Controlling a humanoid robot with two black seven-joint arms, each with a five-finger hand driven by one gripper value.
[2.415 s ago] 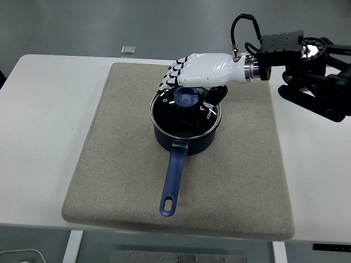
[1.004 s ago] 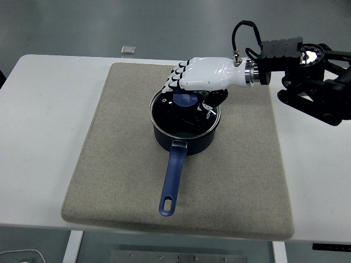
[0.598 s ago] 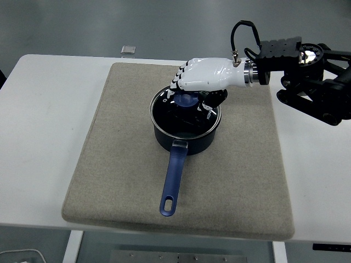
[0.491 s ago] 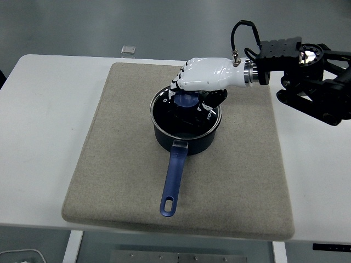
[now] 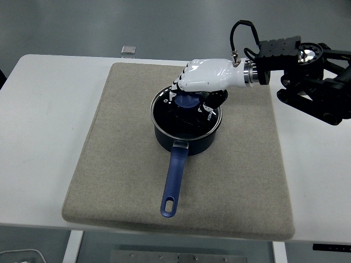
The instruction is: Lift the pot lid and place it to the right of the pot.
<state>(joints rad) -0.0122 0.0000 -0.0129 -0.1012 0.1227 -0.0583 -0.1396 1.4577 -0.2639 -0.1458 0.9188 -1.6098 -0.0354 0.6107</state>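
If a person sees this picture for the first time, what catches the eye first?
Probably the white right hand, curled over the blue knob of the glass lid on a dark blue pot. The pot sits mid-mat, its long handle pointing toward the near edge.

pot (image 5: 184, 137): dark blue saucepan, upright mid-mat, long blue handle pointing at the near edge | lid (image 5: 186, 115): glass, metal rim, blue knob, sitting on the pot
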